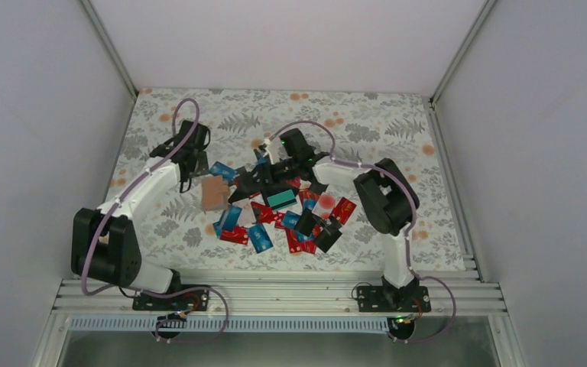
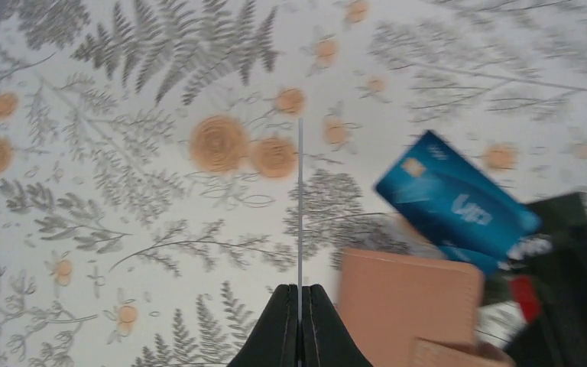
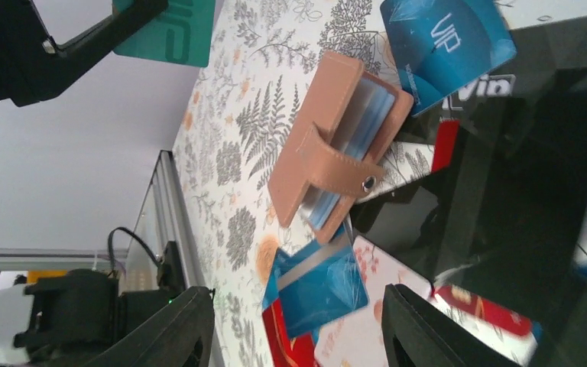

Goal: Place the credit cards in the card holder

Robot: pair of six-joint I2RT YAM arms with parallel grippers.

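Note:
The tan card holder (image 1: 214,195) lies on the flowered table left of the pile of credit cards (image 1: 287,222). In the right wrist view the card holder (image 3: 309,138) has its strap snapped across and pale blue cards showing between its flaps. My left gripper (image 2: 299,289) is shut on a credit card (image 2: 299,199) seen edge-on, just left of the card holder (image 2: 409,294). The right wrist view shows that card as teal (image 3: 176,34). My right gripper (image 3: 296,294) is open above a blue card (image 3: 321,287), with nothing between its fingers.
Blue, red, black and teal cards lie overlapping in the table's middle. A blue VIP card (image 2: 451,199) lies just beyond the holder. A black VIP card (image 3: 504,153) fills the right of the right wrist view. The metal rail (image 1: 275,294) runs along the near edge.

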